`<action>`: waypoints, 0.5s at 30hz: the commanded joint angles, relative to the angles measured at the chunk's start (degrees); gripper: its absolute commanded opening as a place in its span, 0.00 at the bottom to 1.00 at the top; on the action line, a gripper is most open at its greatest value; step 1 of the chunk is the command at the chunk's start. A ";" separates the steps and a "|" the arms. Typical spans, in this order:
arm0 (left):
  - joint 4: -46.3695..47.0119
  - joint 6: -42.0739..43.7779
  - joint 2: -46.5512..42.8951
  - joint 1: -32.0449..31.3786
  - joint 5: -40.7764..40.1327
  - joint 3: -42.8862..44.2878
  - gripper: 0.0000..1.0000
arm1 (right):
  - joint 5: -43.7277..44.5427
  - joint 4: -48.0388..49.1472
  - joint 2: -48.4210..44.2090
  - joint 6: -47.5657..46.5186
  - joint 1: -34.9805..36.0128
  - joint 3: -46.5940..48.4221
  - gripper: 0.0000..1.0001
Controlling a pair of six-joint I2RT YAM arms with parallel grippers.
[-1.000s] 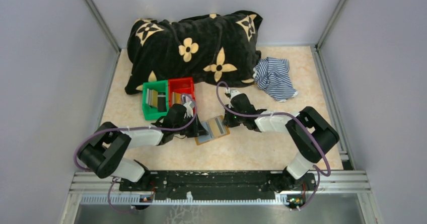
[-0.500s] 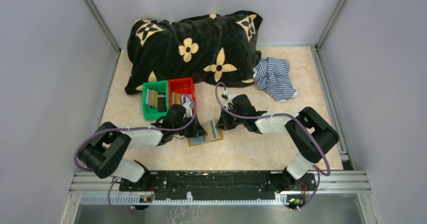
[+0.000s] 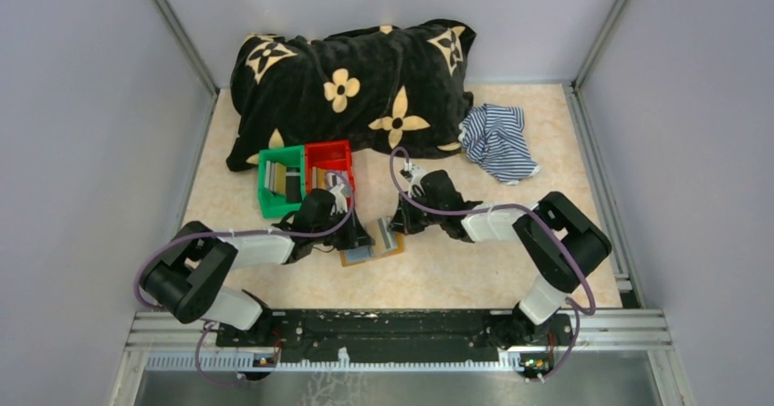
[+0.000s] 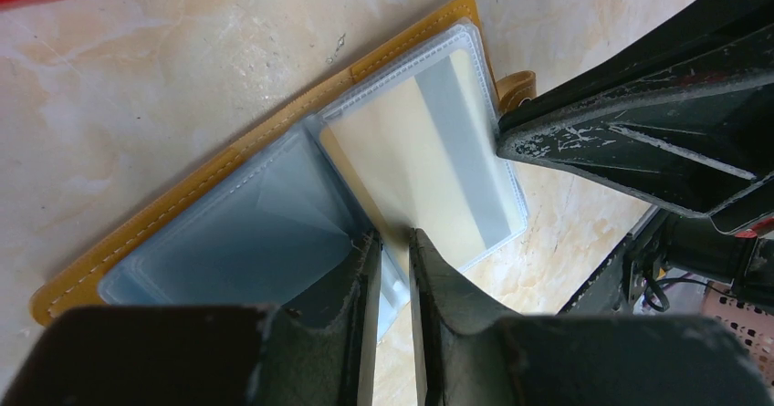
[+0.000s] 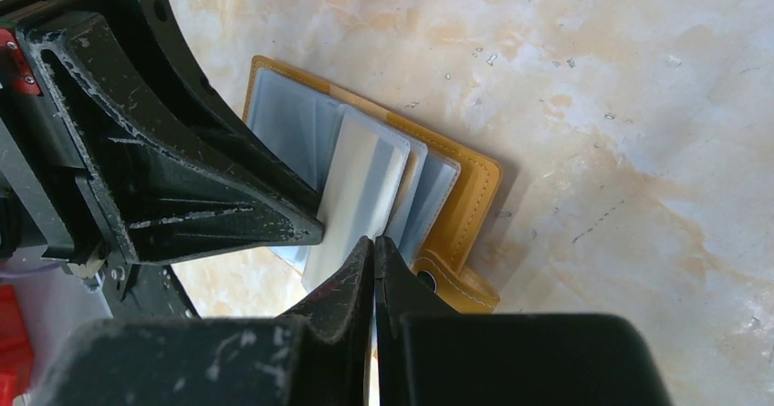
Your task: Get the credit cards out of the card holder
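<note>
Left wrist view shows you the wallet (image 4: 265, 150) open on the desk, left fingers (image 4: 394, 251) slightly apart straddling its clear sleeve's near edge, while the right fingers (image 5: 374, 255), pressed together, touch the card (image 5: 358, 192) ahead.

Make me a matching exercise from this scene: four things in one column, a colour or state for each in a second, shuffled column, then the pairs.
Things:
1. card holder
2. right gripper
3. striped cloth
4. bin beside the red bin

States:
A. green
B. lying open on the table
C. blue and white, crumpled
D. shut on a sleeve edge

Pairs: 1-B, 2-D, 3-C, 4-A
</note>
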 commanded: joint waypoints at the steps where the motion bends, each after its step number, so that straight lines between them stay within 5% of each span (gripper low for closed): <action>1: -1.44 1.03 0.31 0.33 -0.79 -1.32 0.24 | -5.32 5.08 1.80 1.79 1.14 0.74 0.05; 7: -1.01 1.17 0.87 0.43 -0.29 -1.26 0.24 | -6.53 6.25 3.38 2.29 1.54 0.92 0.28; 15: -1.38 1.48 0.62 0.54 -0.30 -0.97 0.24 | -7.41 6.96 4.15 2.72 2.14 1.58 0.34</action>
